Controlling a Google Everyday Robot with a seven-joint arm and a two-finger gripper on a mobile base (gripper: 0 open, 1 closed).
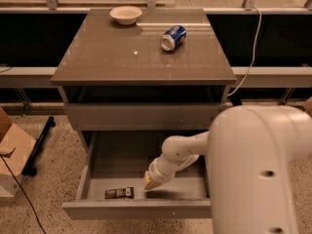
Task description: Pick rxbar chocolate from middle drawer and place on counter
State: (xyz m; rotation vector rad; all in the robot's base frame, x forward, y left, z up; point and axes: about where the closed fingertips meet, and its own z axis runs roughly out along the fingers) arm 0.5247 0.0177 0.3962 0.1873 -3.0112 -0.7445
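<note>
No wording could be read outright. The gripper (150, 182) hung low inside the middle drawer (136, 209). Just to the left of the gripper, near the drawer's front, the rxbar chocolate (119, 193) showed pale lettering on its black wrapper, too small to make out. Well beyond the gripper, up on the table (112, 57), the blue can (173, 37) bore white markings, possibly a Pepsi logo, with no letters legible.

rxbar chocolate (119, 193) in middle drawer (141, 209) | claw (149, 183) just right | soda can (173, 37) on counter (117, 60)
</note>
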